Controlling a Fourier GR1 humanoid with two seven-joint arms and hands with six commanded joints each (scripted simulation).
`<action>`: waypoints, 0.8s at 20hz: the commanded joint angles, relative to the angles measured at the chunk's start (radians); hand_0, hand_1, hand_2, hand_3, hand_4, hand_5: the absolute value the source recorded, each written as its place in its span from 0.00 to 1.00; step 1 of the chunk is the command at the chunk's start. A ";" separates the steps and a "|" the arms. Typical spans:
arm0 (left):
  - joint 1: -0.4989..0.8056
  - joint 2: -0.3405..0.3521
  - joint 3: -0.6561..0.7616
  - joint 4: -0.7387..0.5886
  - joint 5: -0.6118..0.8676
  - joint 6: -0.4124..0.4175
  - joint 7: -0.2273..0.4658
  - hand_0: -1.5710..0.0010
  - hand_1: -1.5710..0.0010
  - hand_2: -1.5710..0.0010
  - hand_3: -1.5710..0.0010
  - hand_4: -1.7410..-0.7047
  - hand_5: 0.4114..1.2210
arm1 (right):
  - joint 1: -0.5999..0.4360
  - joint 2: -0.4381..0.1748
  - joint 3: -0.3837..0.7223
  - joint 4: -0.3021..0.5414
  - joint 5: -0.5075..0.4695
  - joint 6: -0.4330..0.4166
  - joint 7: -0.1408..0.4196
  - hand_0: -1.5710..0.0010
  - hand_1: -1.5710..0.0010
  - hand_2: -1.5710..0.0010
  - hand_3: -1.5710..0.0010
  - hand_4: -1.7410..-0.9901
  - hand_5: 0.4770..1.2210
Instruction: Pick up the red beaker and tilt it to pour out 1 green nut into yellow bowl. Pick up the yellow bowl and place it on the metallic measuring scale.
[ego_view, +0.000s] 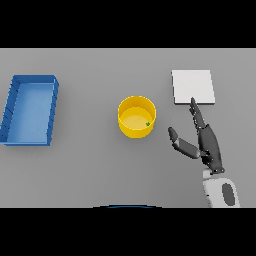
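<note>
The right hand, fingers released, hovers at four o'clock from the yellow bowl. A green nut lies inside (pouring looks done); lifting onto the scale, at two o'clock, remains.

Blue tray on grey table

One yellow bowl, one green nut, one blue tray, one white scale plate, one hand.
</note>
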 joint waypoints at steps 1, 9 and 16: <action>0.032 0.004 0.032 -0.017 0.037 0.029 0.029 0.00 0.00 0.00 0.00 0.00 1.00 | -0.005 0.000 -0.001 0.001 -0.005 0.004 0.008 1.00 1.00 1.00 1.00 0.81 0.21; 0.455 -0.030 0.138 -0.346 0.255 0.151 0.180 0.00 0.00 0.00 0.00 0.00 1.00 | 0.009 -0.009 -0.002 -0.001 -0.012 0.012 -0.026 1.00 1.00 1.00 1.00 0.79 0.27; 0.739 -0.066 0.135 -0.696 0.330 0.209 0.320 0.00 0.00 0.00 0.00 0.00 0.71 | 0.020 0.001 0.009 0.008 -0.003 0.010 -0.031 1.00 1.00 1.00 1.00 0.77 0.26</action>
